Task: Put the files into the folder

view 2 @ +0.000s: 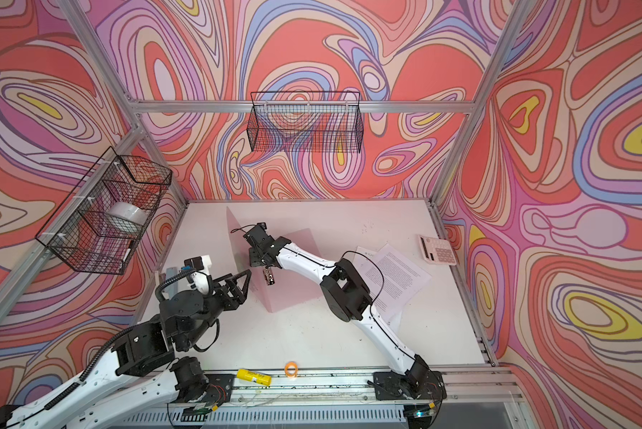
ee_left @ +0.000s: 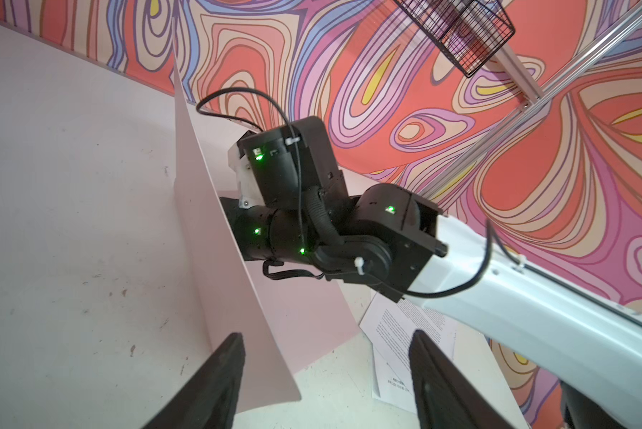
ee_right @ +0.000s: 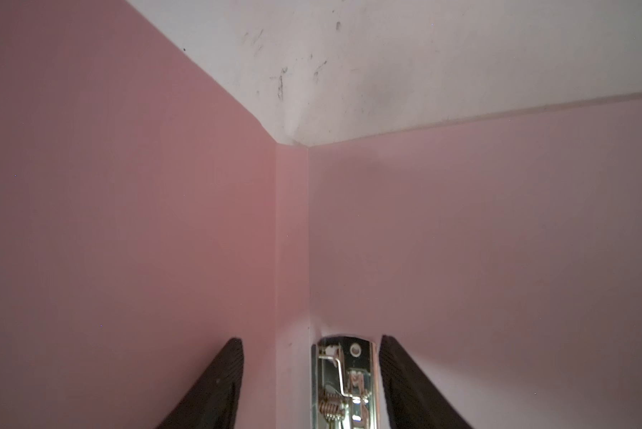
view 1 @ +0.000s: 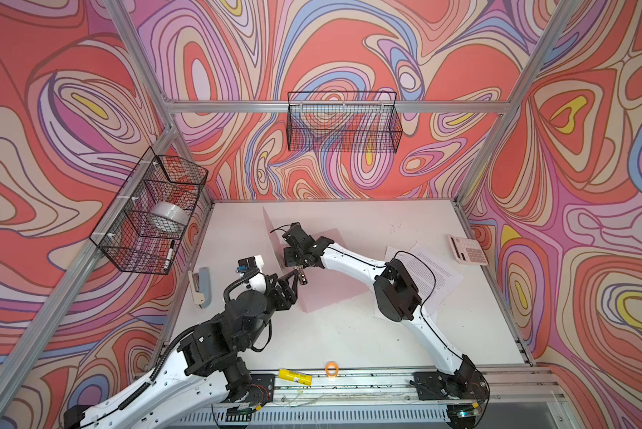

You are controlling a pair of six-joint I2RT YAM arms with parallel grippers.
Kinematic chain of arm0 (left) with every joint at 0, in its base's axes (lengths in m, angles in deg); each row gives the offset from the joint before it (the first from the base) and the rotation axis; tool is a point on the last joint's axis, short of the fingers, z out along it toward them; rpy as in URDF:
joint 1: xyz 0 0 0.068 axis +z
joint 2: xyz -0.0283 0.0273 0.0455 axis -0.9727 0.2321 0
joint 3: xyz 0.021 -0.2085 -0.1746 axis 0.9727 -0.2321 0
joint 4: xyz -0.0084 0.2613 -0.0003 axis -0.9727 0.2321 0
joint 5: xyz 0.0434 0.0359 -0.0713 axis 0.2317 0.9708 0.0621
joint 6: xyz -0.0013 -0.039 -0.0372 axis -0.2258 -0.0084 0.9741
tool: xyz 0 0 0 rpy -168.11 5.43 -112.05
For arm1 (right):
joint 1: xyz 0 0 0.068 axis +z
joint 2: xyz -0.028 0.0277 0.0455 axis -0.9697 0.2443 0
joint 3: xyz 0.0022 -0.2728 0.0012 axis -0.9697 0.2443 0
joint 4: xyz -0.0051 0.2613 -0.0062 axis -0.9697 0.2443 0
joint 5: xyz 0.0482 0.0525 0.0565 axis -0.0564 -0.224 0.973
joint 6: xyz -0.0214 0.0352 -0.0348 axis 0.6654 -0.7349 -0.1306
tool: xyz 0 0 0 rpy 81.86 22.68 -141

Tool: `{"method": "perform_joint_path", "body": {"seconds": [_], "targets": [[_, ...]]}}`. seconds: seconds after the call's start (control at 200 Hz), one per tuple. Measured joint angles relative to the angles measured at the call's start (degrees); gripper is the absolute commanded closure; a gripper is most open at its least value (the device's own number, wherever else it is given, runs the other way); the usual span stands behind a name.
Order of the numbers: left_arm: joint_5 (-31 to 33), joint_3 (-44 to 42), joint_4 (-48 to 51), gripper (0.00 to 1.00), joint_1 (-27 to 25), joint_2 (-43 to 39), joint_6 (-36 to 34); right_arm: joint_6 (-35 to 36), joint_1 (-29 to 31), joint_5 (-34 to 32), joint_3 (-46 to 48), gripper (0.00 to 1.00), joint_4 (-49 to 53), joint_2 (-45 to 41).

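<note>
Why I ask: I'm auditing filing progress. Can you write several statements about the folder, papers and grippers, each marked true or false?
1. The folder lies open with one cover standing up. True.
2. The files are already inside the folder. False: they lie on the table beside it, under the right arm.
3. The right gripper is open, its fingers either side of the metal clip. True.
4. The left gripper is shut on the stapler. False: it is open at the raised cover's edge, and the stapler lies apart, untouched.
</note>
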State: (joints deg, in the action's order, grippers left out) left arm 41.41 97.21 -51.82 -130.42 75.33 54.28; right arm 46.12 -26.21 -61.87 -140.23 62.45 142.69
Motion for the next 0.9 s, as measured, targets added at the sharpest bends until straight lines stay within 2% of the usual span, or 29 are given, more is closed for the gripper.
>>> {"method": "perform_joint_path", "body": {"seconds": [0.411,0.631,0.897], "targets": [[0.3,8.9,0.3,0.3,0.0,2.2,-2.5,-1.9,0.5,-1.9,5.1,0.41,-1.6,-0.2],[-0.5,12.6,-3.7,0.3,0.0,11.1,-7.0,-2.2,2.2,-3.6,5.4,0.42,-1.6,-0.4],[-0.5,13.6,-10.8,0.3,0.2,19.1,-11.5,-2.8,4.9,-8.6,5.5,0.43,-0.7,-0.4]]}}
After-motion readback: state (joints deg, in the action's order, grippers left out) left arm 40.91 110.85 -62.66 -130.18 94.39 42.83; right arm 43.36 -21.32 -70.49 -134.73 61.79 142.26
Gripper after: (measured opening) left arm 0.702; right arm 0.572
